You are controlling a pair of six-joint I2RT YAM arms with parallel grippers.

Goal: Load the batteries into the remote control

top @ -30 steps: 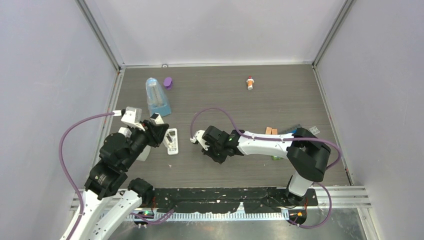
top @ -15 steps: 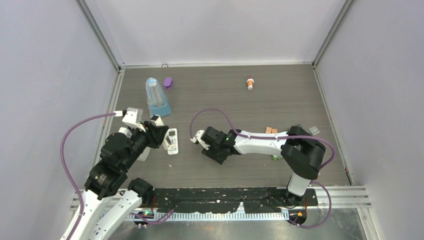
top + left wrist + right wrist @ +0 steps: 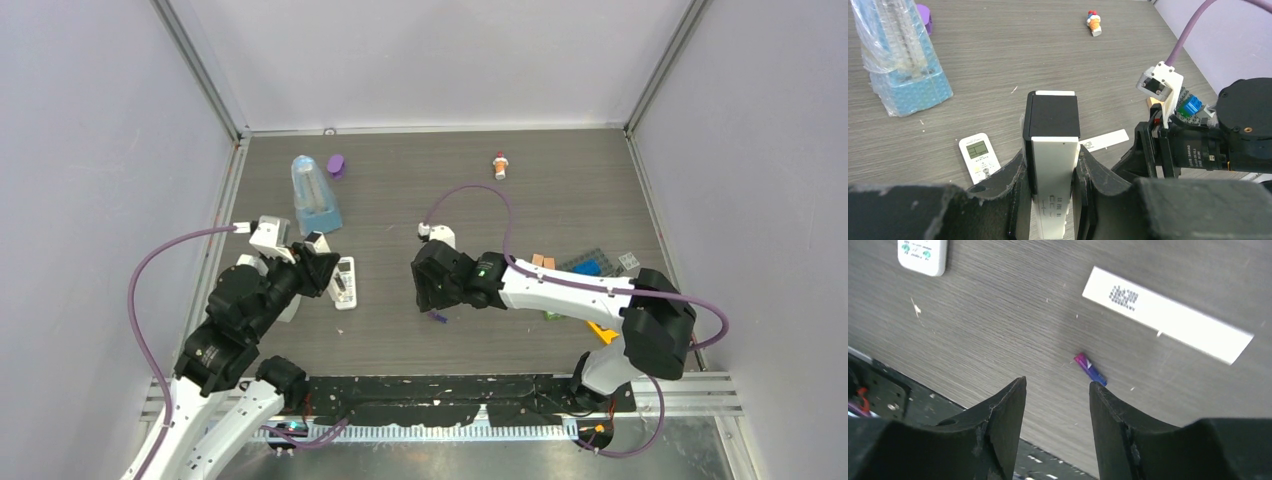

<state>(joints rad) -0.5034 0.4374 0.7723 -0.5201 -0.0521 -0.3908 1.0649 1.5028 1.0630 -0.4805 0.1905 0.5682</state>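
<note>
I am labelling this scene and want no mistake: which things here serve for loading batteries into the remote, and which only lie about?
For the job: remote control; purple battery; right end effector, open, close by it; white bar with black tip, gripped by left end effector.
Not for it: blue wrapped cone; purple cap; red-and-white bottle; toy bricks.
</note>
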